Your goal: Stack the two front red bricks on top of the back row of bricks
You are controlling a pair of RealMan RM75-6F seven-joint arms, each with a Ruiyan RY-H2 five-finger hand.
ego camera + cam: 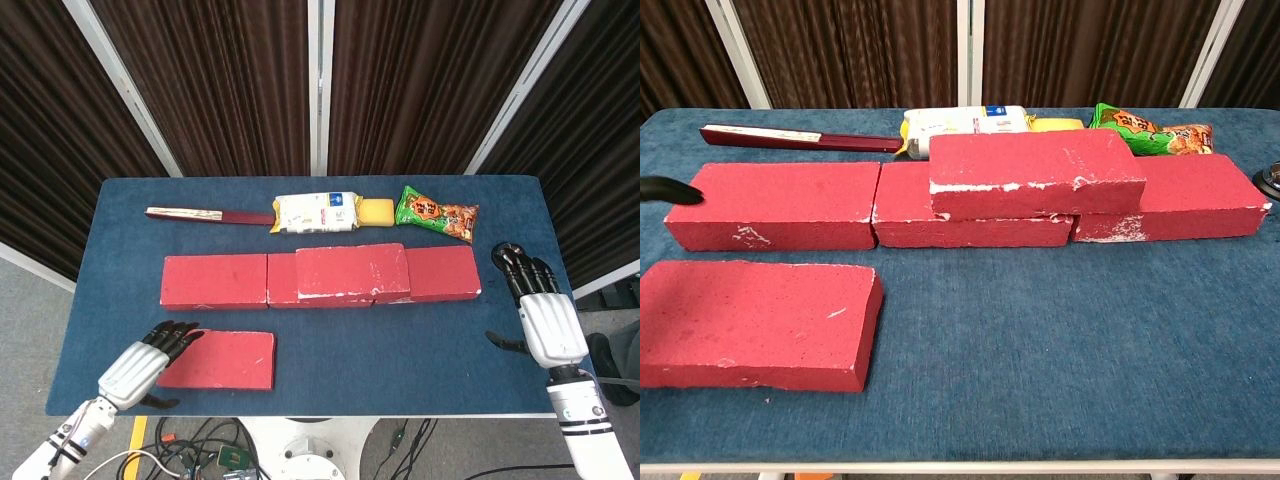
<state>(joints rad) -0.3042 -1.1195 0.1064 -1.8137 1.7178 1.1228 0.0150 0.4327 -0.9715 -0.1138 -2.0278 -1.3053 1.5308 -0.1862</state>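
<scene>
Along the far edge of the blue surface (330, 345), a dark red flat stick (208, 215), a white-and-yellow packet (322, 213) and a green snack bag (436, 213) are lying in a line behind the back row of bricks (214, 281), with a small round black object (1272, 180) sitting at the right edge. On that row, a stacked red brick (352, 272) is resting across the seam between the middle and right bricks, its front face chipped white in the chest view. Near the front left corner, the remaining front red brick (216, 359) is lying flat and apart from the row. At its left end, the left hand (145, 362) is hovering palm down, its dark fingers (175, 333) slightly spread, reaching the brick's corner and holding nothing. By the right edge, the right hand (543, 318) is hanging well clear of the bricks, fingers extended and apart, holding nothing. Nothing is lying between the front brick and the row. No containers are showing.
</scene>
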